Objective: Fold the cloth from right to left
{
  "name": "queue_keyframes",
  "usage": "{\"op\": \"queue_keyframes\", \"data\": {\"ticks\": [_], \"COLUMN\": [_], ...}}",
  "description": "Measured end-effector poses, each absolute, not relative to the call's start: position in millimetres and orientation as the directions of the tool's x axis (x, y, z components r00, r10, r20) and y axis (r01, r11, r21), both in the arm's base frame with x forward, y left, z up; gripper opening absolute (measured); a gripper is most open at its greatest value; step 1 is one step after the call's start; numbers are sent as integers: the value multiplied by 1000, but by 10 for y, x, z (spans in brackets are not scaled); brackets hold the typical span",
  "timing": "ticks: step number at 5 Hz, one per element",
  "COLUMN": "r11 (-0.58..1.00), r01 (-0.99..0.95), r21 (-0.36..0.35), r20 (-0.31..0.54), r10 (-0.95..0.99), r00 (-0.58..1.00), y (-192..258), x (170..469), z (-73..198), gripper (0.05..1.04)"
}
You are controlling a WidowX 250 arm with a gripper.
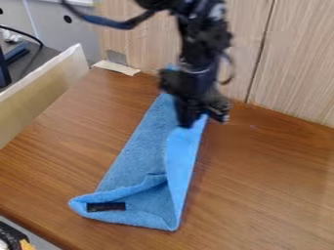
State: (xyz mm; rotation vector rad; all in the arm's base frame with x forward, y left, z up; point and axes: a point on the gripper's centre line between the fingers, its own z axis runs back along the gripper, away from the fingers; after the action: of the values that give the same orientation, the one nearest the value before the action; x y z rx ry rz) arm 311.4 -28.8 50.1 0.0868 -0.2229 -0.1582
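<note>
I hang over the rear part of the brown wood-grain worktop (pixel 261 185), my black two-finger gripper (pixel 189 123) pointing down at the far end of the textured blue cloth (pixel 134 156). My tips meet the cloth's brighter blue strip in the view, but whether my jaws are released, clenched or grasping fabric I cannot tell. The cloth lies left of the worktop's middle as the camera sees it, running from near the back edge towards the front edge at lower left. It is narrow beneath me and widens towards its near end. A smoother, brighter strip runs down its right side from my tips to a pointed near corner, while the darker, fuzzy face spreads to the left. Near the front, a raised fold crosses to the rounded left corner, with a creased hollow behind it, and a small black rectangular patch (pixel 106 207) sits just in front of that fold. A bit of blue also shows behind me, up by the worktop's back edge. Pale wood-grain panels (pixel 293 58) stand along that edge, and a flat cream strip (pixel 117 67) lies at the back left corner. A pale upright board (pixel 46 93) follows the worktop's left edge, with a black cable (pixel 25 34) beyond it.
</note>
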Motion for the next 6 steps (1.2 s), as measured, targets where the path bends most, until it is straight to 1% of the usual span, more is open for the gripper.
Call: {"op": "queue_keyframes", "data": {"ticks": [2, 3, 4, 5, 6], "r11": [996, 997, 999, 999, 998], "r01": [50, 45, 32, 35, 29], "r21": [80, 69, 25, 34, 50], "r20": [201, 164, 216, 213, 200], "r10": [-66, -56, -37, -41, -38], "r00": [977, 985, 976, 976, 979], "y": [120, 205, 311, 330, 336], "x": [3005, 2881, 2737, 2741, 2738], "z": [294, 49, -114, -189, -182], "gripper": [69, 92, 204, 443, 720]}}
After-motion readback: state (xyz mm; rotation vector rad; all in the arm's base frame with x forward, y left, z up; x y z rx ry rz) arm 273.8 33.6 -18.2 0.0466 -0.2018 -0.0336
